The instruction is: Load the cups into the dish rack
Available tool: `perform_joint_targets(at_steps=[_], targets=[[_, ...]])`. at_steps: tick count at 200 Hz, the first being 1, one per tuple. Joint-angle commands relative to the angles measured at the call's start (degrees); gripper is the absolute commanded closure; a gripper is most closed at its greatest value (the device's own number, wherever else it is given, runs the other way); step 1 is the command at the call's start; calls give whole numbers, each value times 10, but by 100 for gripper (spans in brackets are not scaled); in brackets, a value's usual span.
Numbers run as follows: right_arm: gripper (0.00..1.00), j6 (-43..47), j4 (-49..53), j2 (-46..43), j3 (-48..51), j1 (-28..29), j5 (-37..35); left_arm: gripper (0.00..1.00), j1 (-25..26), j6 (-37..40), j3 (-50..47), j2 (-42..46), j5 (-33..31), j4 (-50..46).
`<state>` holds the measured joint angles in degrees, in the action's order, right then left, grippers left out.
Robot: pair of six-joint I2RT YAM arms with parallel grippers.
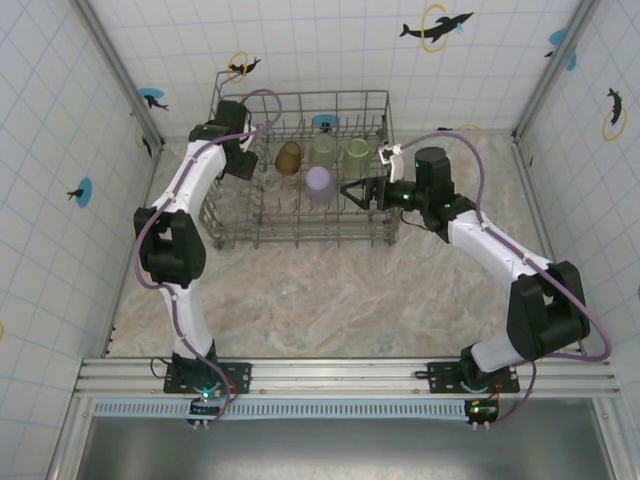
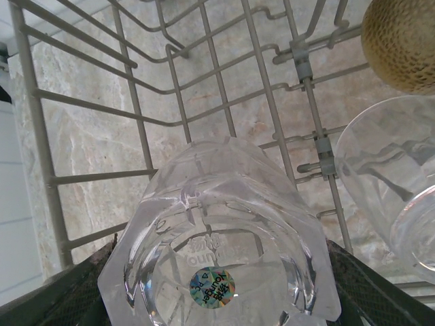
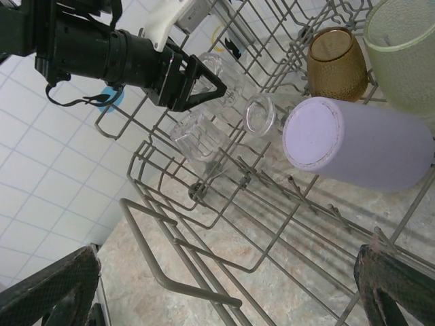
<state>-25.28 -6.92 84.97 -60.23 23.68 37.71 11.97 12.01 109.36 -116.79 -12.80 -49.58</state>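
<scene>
Cups of small translucent plastic are gathered in the large rectangular grey wire dish rack (image 1: 300,232), which stands at the far middle of the mottled stone-patterned worktop (image 1: 330,300). An amber-brown cup (image 1: 289,157), a pale green cup (image 1: 322,150) and a second pale green cup (image 1: 357,155) stand side by side in the back row, apparently mouth down so they can drain. In front of them the lilac cup (image 3: 360,146) leans steeply over the tines, close to lying. Its flat round end, seemingly the closed base, faces the near side and upward, and its long axis runs back toward the far wall. The right tool (image 1: 350,193) reaches in over the rack's right wall just beside it, fingers (image 3: 47,288) spread wide with nothing between them, so the cup rests on the tines alone. The left tool (image 2: 217,302) works at the rack's left end and pinches a clear faceted plastic cup (image 2: 217,238) by its sides. The stickered base faces the wrist camera, so the mouth points away, down toward the rack floor, with the long axis in line with the tool. That grip, I judge, suits lowering it upside down onto free tines. It hangs above the left rows, over two other clear cups (image 3: 200,132) (image 3: 259,114) sitting among the tines.
</scene>
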Motion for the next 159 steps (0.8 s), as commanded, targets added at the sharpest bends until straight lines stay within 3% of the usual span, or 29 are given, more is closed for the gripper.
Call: perform_joint_targets(at_steps=[1, 59, 144, 159], targets=[[1, 5, -14, -23, 12, 5, -6, 100, 3, -4, -14, -13, -24, 3], [0, 4, -18, -33, 13, 4, -6, 99, 3, -22, -27, -31, -36, 10], [0, -14, -34, -47, 25, 5, -4, 10, 0, -35, -31, -28, -100, 42], [0, -15, -37, -48, 23, 8, -3, 3, 1, -35, -28, -21, -111, 50]])
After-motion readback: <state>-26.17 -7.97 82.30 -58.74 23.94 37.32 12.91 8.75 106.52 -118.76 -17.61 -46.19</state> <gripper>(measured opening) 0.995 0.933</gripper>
